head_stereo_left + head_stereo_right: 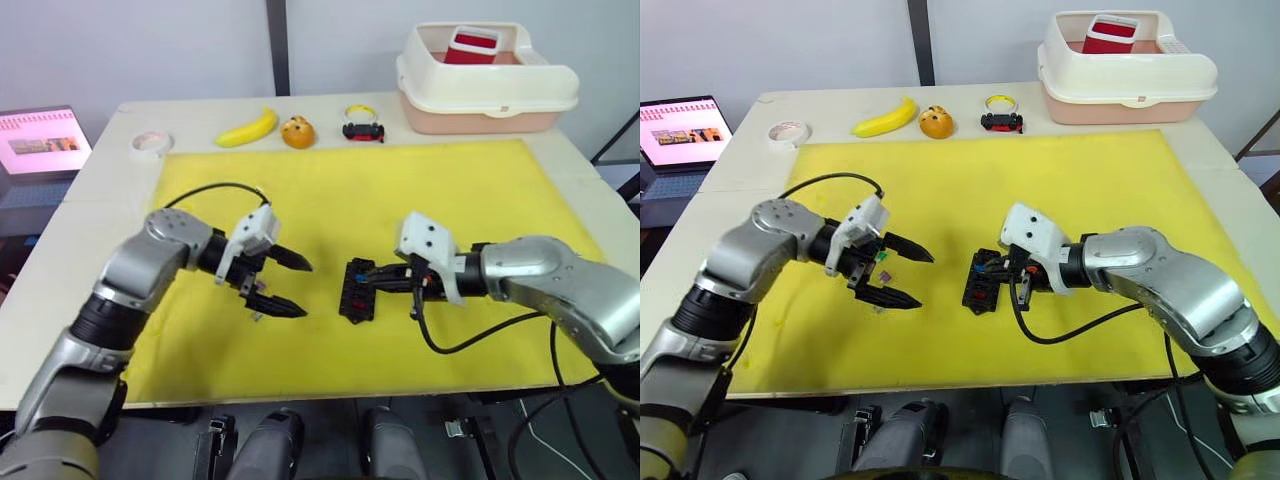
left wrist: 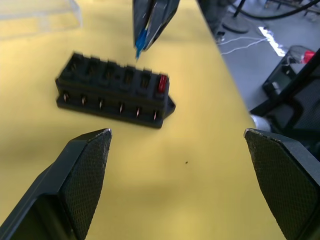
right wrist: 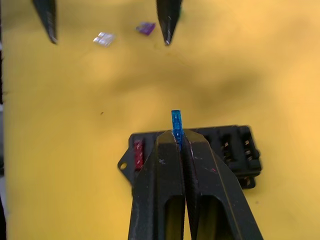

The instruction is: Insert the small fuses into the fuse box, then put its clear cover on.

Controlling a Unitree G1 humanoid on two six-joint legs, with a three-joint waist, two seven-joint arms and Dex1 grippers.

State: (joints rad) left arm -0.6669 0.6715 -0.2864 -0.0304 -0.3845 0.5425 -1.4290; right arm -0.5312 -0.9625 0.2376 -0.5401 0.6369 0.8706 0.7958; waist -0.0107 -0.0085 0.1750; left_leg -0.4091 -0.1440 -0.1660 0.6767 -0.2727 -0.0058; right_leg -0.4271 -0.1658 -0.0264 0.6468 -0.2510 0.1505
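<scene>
the black rectangular plastic fuse box (image 1: 358, 290) lies near the middle of the yellow mat (image 1: 450, 190), with one small red fuse (image 2: 162, 83) seated in an end slot and the other slots in view empty. the right gripper (image 3: 177, 131) has its two black fingers pressed together on a thin blue fuse (image 3: 176, 121), holding it just above the box's rows of slots. the left gripper (image 1: 285, 285) hovers over the mat a little to the left of the box, fingers spread wide with nothing between them. a purple fuse (image 3: 146, 28) and a pale grey fuse (image 3: 103, 38) lie loose on the mat near the left gripper's fingertips. the clear plastic cover (image 2: 40, 15) rests on the mat beyond the box, apart from it
</scene>
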